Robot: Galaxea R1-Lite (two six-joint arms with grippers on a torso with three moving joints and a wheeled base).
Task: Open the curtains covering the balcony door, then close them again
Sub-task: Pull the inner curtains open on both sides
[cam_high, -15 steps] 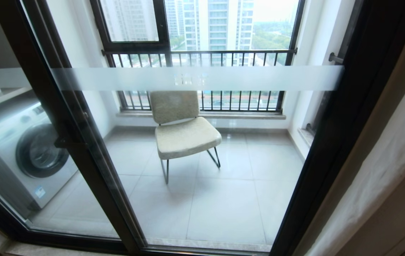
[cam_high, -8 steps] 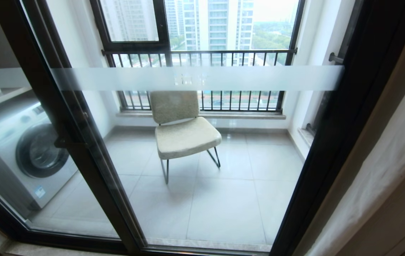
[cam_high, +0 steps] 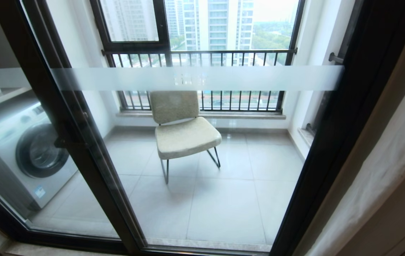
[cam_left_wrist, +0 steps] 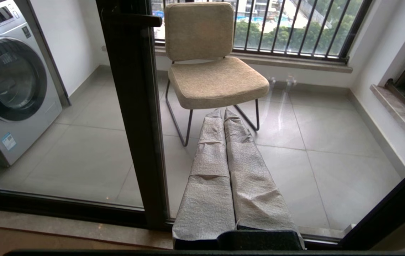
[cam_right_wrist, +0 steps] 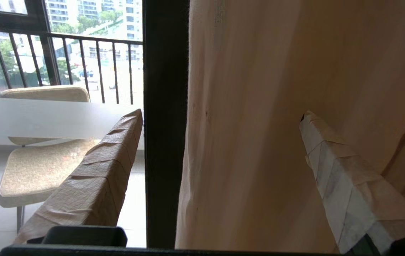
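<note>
Two grippers: right gripper (cam_right_wrist: 220,117) spread wide, empty, fingers either side of the curtains' edge; left gripper (cam_left_wrist: 224,115) clenched on nothing, parked low before the glass.
Curtains (cam_right_wrist: 277,106): bunched at right edge of the balcony door (cam_high: 334,117), cream fabric against dark frame.
Progress: opening done, glass bare; closing pull judged not yet begun.
Writing: frosted band (cam_high: 195,79) bears faint, unreadable marks; washing machine (cam_left_wrist: 10,81) sticker illegible.

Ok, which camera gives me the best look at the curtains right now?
The right wrist view: the curtains fill most of it, hanging beside the dark door frame between the open right pincer fingers. The head view catches only a strip at its right edge; the left wrist view shows none.
</note>
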